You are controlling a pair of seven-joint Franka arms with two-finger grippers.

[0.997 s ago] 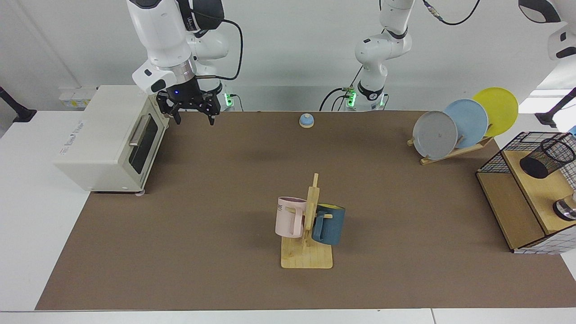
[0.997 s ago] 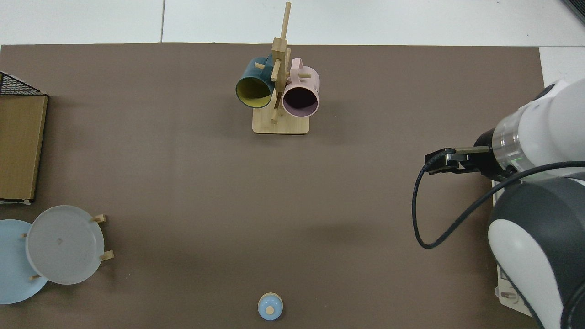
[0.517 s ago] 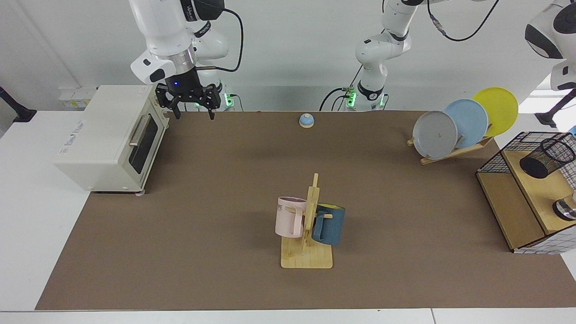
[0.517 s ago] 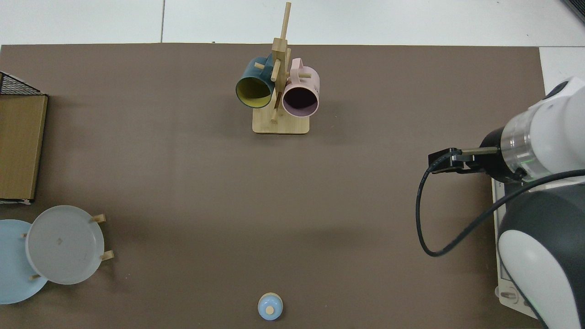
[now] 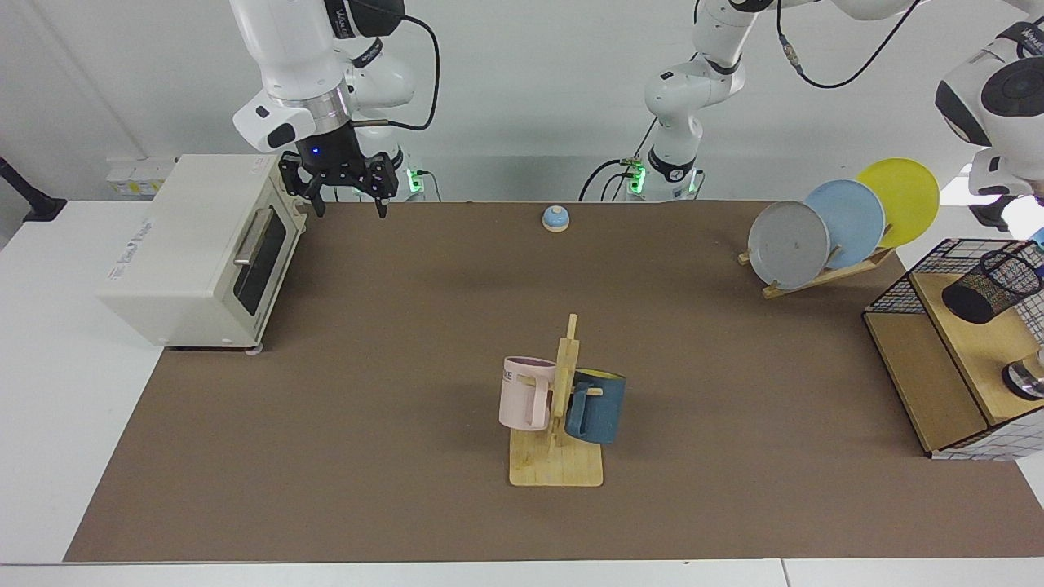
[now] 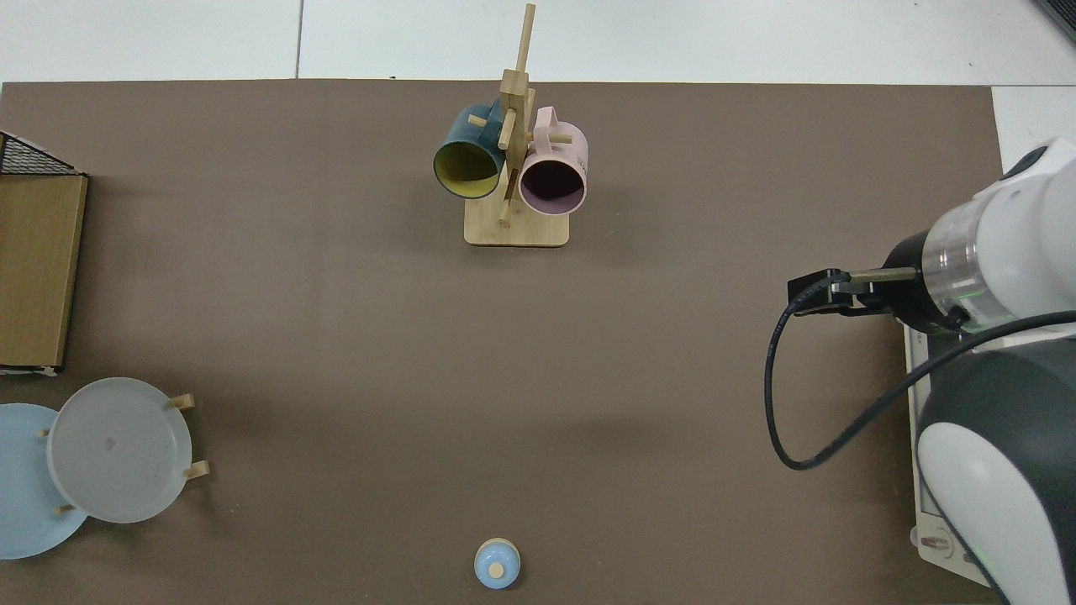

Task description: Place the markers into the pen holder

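Hovering beside the toaster oven (image 5: pixel 204 253), my right gripper (image 5: pixel 341 204) hangs with fingers spread, holding nothing. The pen holder (image 5: pixel 991 285) sits on the wooden shelf (image 5: pixel 979 359), tilted, I think. I see a marker at the right edge, and my left gripper is out of frame.
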